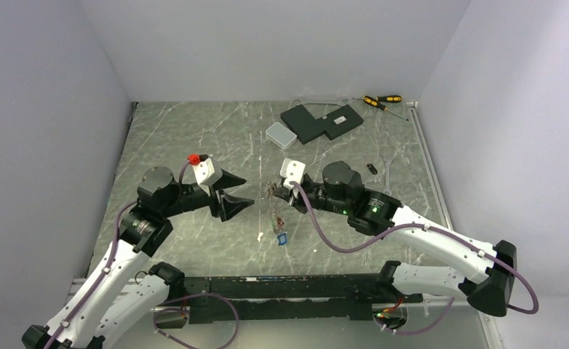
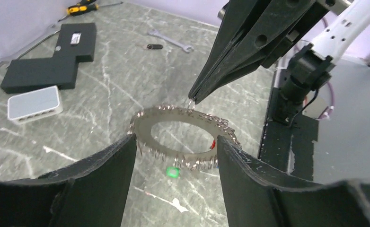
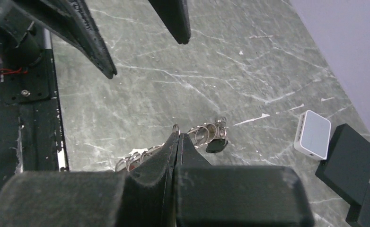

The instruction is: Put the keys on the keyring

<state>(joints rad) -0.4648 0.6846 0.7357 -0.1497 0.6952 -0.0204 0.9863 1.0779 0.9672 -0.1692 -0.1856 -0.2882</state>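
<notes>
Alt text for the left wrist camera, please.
The right claw, shut, pinches a small loop on the far rim of the silver keyring. The left claw, open, frames the ring, with a green tag below it.

The place is a robotics lab test cell. Two robot arms [image 1: 114, 270] are bolted to a black rail [image 1: 281, 298] at the edge of a grey marbled surface [image 1: 187, 142]. Plain pale walls [image 1: 49, 109] box it in. Screwdrivers [image 1: 381, 100], a wrench [image 1: 388, 174] and a small white electronics box [image 1: 280, 134] lie toward the back.
</notes>
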